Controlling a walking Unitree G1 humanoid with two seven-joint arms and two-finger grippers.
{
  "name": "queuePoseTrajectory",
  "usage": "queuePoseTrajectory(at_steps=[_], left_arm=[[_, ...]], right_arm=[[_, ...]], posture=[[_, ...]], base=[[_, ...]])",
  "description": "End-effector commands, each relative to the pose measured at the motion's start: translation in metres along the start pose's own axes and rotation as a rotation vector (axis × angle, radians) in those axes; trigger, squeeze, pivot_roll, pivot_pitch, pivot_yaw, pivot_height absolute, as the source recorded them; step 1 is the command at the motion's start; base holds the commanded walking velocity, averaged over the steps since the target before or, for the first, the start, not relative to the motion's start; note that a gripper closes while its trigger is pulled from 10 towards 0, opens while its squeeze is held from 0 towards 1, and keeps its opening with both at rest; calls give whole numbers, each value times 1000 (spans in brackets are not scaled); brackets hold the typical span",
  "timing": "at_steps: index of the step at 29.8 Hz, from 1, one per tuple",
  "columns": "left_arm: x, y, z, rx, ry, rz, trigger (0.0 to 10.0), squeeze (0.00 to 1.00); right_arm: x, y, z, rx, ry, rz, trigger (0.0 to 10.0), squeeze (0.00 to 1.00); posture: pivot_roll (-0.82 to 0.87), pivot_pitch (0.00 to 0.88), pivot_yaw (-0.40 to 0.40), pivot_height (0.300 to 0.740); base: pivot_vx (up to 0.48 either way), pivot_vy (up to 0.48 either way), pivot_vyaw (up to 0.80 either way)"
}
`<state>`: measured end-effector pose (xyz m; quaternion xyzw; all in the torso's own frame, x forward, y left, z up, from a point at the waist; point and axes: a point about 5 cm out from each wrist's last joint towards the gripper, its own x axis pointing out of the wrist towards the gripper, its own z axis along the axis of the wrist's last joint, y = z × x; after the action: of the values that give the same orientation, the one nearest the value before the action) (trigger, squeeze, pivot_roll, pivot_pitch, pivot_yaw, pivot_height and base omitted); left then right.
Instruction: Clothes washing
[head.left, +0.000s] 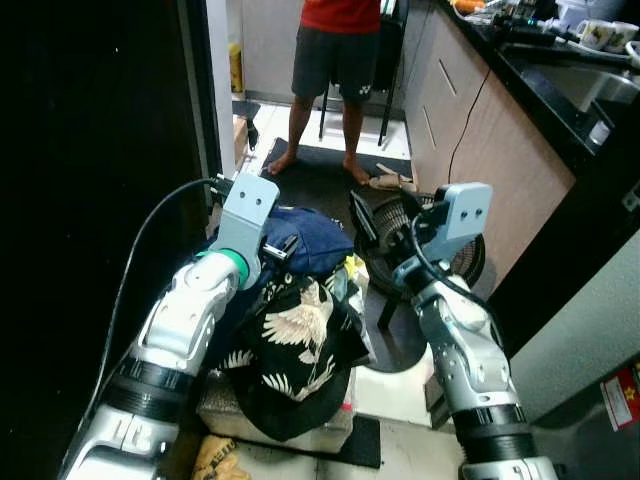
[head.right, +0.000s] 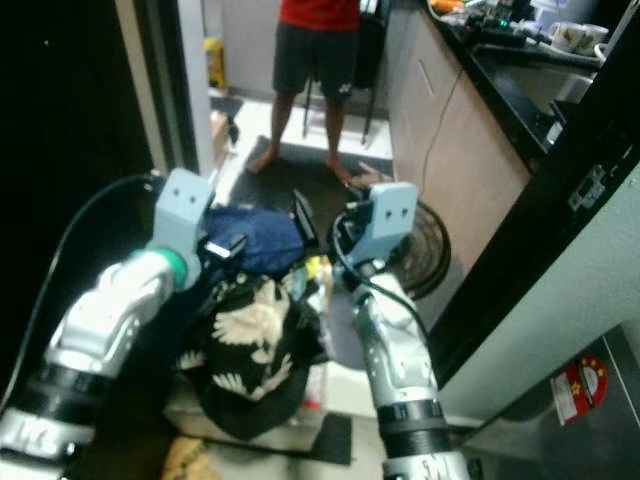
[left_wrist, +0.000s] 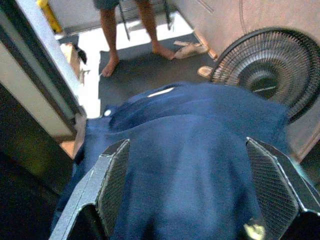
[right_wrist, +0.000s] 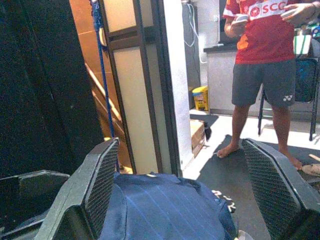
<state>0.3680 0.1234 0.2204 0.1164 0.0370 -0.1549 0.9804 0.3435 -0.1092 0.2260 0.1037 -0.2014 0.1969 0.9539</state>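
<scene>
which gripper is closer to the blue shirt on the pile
Left. The left gripper is right over the blue shirt, fingers open around it; the right gripper hangs open beside it.

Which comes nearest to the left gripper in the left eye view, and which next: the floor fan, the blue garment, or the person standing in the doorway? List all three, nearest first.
From the left gripper:
1. Blue garment, right at its fingers, on top of the clothes pile.
2. Floor fan, on the floor to the right, beyond the pile.
3. Person, standing farthest back by the kitchen counter.
</scene>
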Motion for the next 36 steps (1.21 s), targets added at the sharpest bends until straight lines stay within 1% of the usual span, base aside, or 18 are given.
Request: queuePoseTrajectory(at_steps=[1,2,3,4,5,12,13,14,15,16,17,27,29,32,33,34,35,36], left_arm=[[4,1,-13,8,54,-29,10000,0],[4,-2,-20,1,78,-73,10000,0],[4,-2,-20,1,78,-73,10000,0],[3,-7,-33,4,122,-139,10000,0],[3,-10,-39,13,137,-159,10000,0],[1,-10,-45,13,142,-146,9725,0],[0,-10,-46,8,141,-144,4353,0],[0,-10,-46,8,141,-144,4353,0],[0,-10,-46,5,137,-141,3176,0],[0,-10,-46,5,137,-141,3176,0],[0,-9,-45,-2,129,-140,0,0],[-4,-4,-36,-36,60,-98,0,0],[-7,-3,-24,-46,-1,-88,0,0],[-8,-3,-19,-50,-27,-90,0,0],[-12,-6,-10,-49,-77,-107,0,0],[-12,-6,-10,-49,-77,-107,0,0],[-33,-18,33,-19,-334,-226,0,0],[-33,-18,33,-19,-334,-226,0,0]], right_arm=[[-2,-1,-4,-2,13,-4,10000,0],[-3,-1,-5,-2,16,-6,10000,0],[-3,-1,-5,-2,16,-6,10000,0],[-4,-2,-5,-3,20,-9,10000,0],[-4,-2,-5,-3,20,-10,10000,0],[-5,-4,-5,-4,20,-18,10000,0],[-5,-4,-5,-4,21,-19,10000,0],[-5,-4,-5,-4,21,-19,10000,0],[-5,-5,-6,-4,21,-19,10000,0],[-5,-5,-6,-4,21,-19,10000,0],[-5,-5,-6,-4,21,-18,10000,0],[-2,-3,-6,2,21,-8,10000,0],[-2,-3,-6,2,21,-6,10000,0],[-2,-3,-6,2,21,-6,10000,0],[-2,-3,-6,2,20,-6,10000,0],[-2,-3,-6,2,20,-6,10000,0],[-3,-3,-6,1,17,-7,10000,0],[-3,-3,-6,1,17,-7,10000,0]], posture=[[36,81,-43,740],[36,81,-43,740],[36,81,-43,740],[26,88,-41,740],[26,88,-41,740],[24,90,-42,740],[25,89,-44,740],[25,89,-44,740],[26,90,-46,740],[26,90,-46,740],[30,88,-50,740],[33,87,-52,740],[38,82,-52,740],[38,82,-52,740],[38,80,-50,740],[38,80,-50,740],[37,71,-46,740],[37,71,-46,740]], base=[[0,0,0],[0,0,0],[0,0,0],[0,0,0],[0,0,0],[0,0,0],[0,0,0],[0,0,0],[0,0,0],[0,0,0],[0,0,0],[0,0,0],[0,0,0],[0,0,0],[0,0,0],[0,0,0],[0,0,0],[0,0,0]])
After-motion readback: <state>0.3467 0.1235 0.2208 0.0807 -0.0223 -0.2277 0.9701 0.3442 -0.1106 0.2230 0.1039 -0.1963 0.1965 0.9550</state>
